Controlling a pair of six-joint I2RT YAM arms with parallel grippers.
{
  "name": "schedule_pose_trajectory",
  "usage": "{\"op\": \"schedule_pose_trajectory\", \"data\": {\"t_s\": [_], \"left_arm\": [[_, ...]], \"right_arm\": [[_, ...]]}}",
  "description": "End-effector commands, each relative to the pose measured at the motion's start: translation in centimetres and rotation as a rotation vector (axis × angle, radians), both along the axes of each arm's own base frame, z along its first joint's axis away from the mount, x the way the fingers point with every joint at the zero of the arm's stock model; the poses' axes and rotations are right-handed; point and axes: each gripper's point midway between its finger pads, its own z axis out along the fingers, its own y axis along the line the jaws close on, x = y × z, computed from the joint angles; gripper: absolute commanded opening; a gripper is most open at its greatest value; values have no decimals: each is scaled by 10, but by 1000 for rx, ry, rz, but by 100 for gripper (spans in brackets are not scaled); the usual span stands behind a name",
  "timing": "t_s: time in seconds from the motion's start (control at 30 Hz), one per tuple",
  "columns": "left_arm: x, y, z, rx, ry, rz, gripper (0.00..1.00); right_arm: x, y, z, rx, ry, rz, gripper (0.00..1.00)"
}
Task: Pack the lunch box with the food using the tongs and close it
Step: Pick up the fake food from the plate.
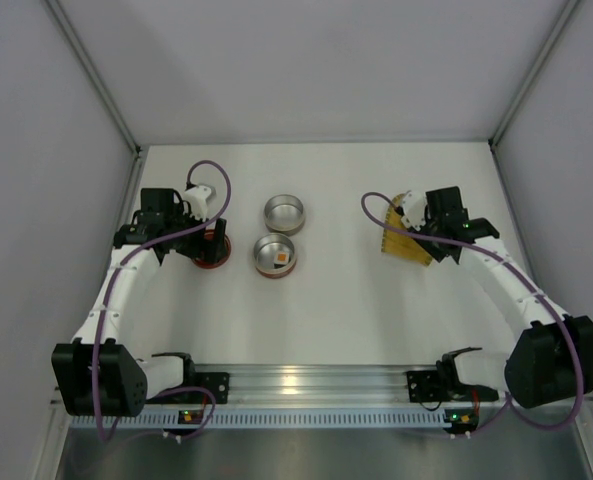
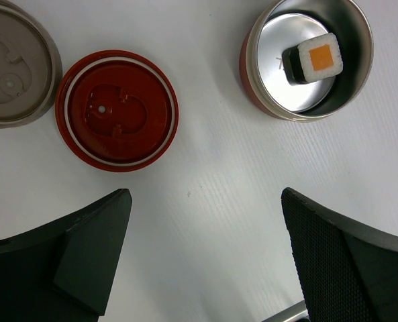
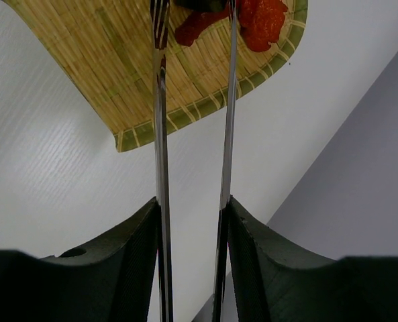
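Tongs [image 3: 160, 134] pinched in right claw [image 3: 192, 215] over tray [image 3: 84, 54]; left claw [image 2: 204, 201] gapes, empty.

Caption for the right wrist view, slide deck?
Right gripper clamps the tongs over the woven tray, tips at red food.

Bare table [image 1: 346, 290] between lunchbox [image 1: 259, 250] and tray [image 1: 401, 245]

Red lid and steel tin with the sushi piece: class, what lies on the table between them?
Nothing: in the left wrist view, only bare white table separates the red lid from the steel tin holding the sushi piece.
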Motion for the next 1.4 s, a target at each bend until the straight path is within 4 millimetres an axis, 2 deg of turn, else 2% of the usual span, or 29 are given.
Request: {"op": "schedule_pose_trajectory", "data": {"t_s": [0.0, 0.17, 0.3, 0.6, 0.73, 1.03, 1.13, 1.37], "left_arm": [[7, -4, 10, -18, -33, -10, 98], [7, -4, 9, -19, -30, -11, 98], [7, -4, 10, -18, -33, -10, 98], [6, -3, 7, -16, -28, -10, 98], [7, -3, 7, -15, -30, -9, 98], [7, -2, 11, -12, -36, -1, 98], [5, -2, 12, -11, -39, -2, 98], [4, -1, 13, -9, -36, 0, 98]], "right_arm": [[17, 7, 15, -4, -89, 14, 41], [19, 10, 13, 2, -78, 10, 47], [20, 10, 13, 0, -80, 11, 47], [24, 7, 19, -15, -110, -4, 36], [23, 5, 21, -26, -111, -7, 24], [18, 18, 47, 42, -136, 52, 4], [16, 22, 51, 64, -127, 65, 0], [5, 36, 66, 141, -113, 128, 0]]}}
